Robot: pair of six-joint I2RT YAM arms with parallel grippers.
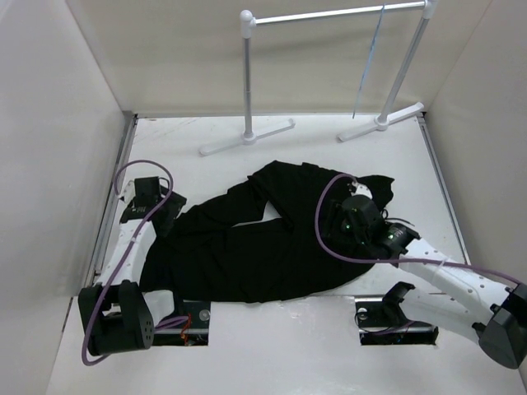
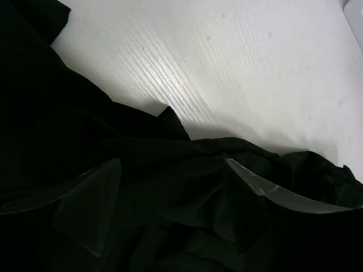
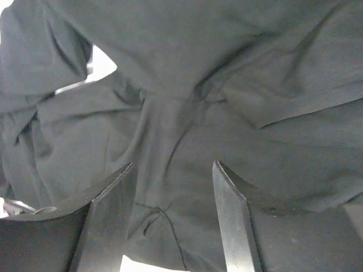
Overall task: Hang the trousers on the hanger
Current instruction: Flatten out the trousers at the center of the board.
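Note:
The black trousers (image 1: 247, 247) lie crumpled flat across the middle of the white table. My left gripper (image 1: 169, 216) is at their left end. In the left wrist view it (image 2: 171, 161) stands open, low over folds of dark trousers cloth (image 2: 57, 130). My right gripper (image 1: 346, 220) hovers over the trousers' right part. In the right wrist view it (image 3: 174, 164) is open, with a seam of the trousers (image 3: 227, 68) lying below the gap. The thin pale-blue hanger (image 1: 368, 62) hangs from the rack at the back right, edge-on to the camera.
A white tubular garment rack (image 1: 329, 15) stands at the back on two posts with T-shaped feet (image 1: 247, 138). White walls close in the table on the left, right and back. Bare tabletop (image 2: 227, 68) shows beyond the cloth.

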